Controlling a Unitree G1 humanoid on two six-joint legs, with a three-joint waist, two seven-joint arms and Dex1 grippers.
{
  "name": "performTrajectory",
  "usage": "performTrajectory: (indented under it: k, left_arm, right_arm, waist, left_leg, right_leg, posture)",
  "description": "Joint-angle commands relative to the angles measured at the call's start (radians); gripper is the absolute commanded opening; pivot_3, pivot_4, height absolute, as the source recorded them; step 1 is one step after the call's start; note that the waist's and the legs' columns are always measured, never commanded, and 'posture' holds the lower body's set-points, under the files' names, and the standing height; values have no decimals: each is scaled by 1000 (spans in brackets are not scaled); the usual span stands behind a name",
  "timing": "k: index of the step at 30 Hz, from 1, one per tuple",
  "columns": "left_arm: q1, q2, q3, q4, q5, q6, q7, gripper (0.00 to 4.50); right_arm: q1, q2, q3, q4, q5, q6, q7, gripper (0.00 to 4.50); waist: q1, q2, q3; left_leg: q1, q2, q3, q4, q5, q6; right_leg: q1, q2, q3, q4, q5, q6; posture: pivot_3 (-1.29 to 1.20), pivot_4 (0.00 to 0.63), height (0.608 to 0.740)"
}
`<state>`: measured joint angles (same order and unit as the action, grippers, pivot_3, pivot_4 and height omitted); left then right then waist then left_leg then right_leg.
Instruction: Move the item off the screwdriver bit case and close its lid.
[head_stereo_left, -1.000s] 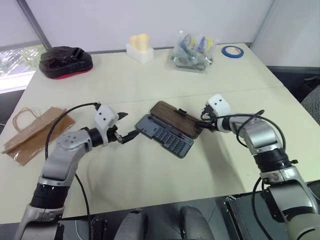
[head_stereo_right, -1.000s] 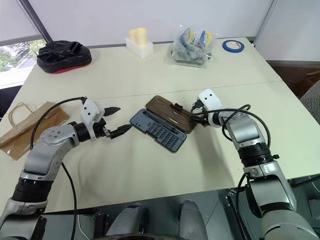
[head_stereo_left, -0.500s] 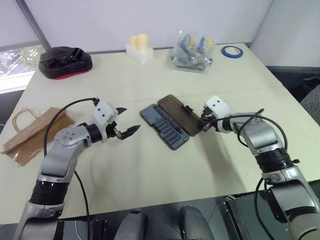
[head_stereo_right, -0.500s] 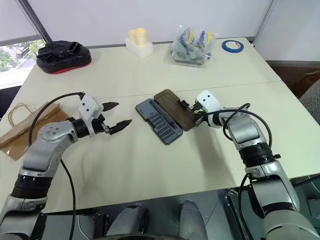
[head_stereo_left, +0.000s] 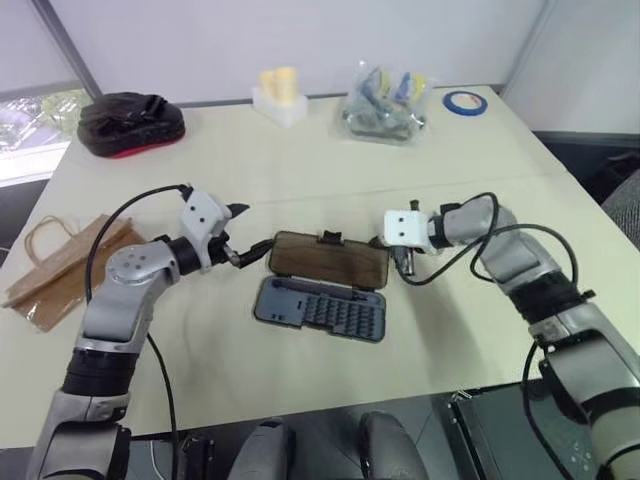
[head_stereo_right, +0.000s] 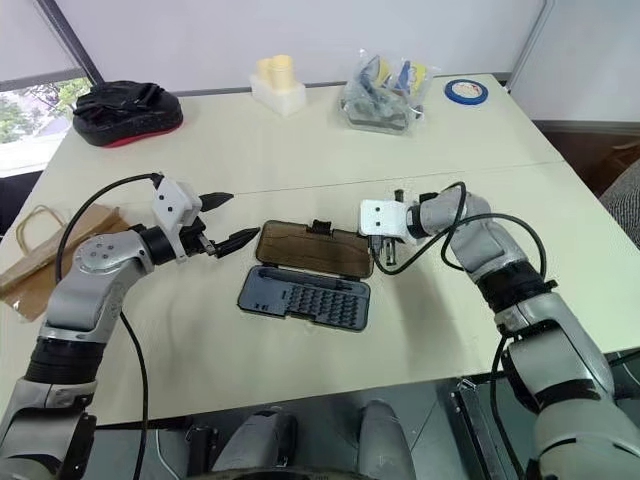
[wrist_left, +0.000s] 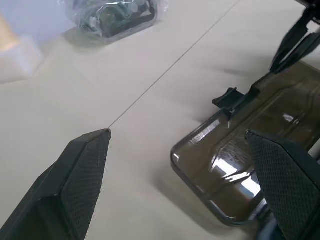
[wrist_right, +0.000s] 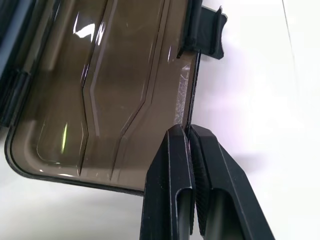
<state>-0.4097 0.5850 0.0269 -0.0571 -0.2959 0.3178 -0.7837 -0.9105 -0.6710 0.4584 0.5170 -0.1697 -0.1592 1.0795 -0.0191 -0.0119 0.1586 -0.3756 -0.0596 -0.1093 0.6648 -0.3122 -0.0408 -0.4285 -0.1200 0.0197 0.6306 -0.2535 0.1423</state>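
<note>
Left eye view: we saw the case (head_stereo_left: 320, 309) open, lid (head_stereo_left: 328, 259) flat; right gripper (wrist_right: 190, 137) clamped on the lid's edge, left gripper (head_stereo_left: 252, 230) spread empty.

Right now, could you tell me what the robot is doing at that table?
It is turning a screwdriver bit case. The right gripper, shut, pinches the edge of the brown lid, which lies open beside the grey tray. The left gripper hovers open at the lid's other end. The paper bag already lies off the case, at the table's left edge.
</note>
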Motion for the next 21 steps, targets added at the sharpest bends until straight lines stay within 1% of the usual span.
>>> performTrajectory:
  k: [1,3,8,11,21]
  left_arm:
    - [4,-2,14,-36,-2,-22,5,4500]
    - [6,-3,16,-38,-1,-22,8,4500]
    - [9,-2,23,-42,-1,-23,15,4500]
    - [11,-3,26,-47,-4,-20,22,4500]
    - [10,-1,17,-43,-2,-25,21,4500]
  right_arm:
    - [-92,13,13,132,-67,-175,9,55]
    - [-123,20,24,197,-103,-262,1,55]
    - [-152,47,27,284,-125,-380,9,55]
    - [-149,61,18,289,-119,-400,22,55]
    - [-152,91,4,305,-135,-425,-11,55]
  waist:
    - [-1,0,0]
    - [0,0,0]
    - [-1,0,0]
    - [-4,0,0]
    - [-7,0,0]
  left_leg:
    - [0,0,0,0,0,0]
    - [0,0,0,0,0,0]
    - [0,0,-1,0,0,-1]
    - [0,0,-1,0,0,-1]
    - [0,0,-1,-1,0,-1]
  right_leg:
    - [0,0,0,0,0,0]
    - [0,0,0,0,0,0]
    - [0,0,0,0,0,0]
    - [0,0,0,0,0,0]
    - [0,0,0,0,0,0]
  posture:
    - [0,150,740]
    - [0,150,740]
    - [0,150,740]
    - [0,150,740]
    - [0,150,740]
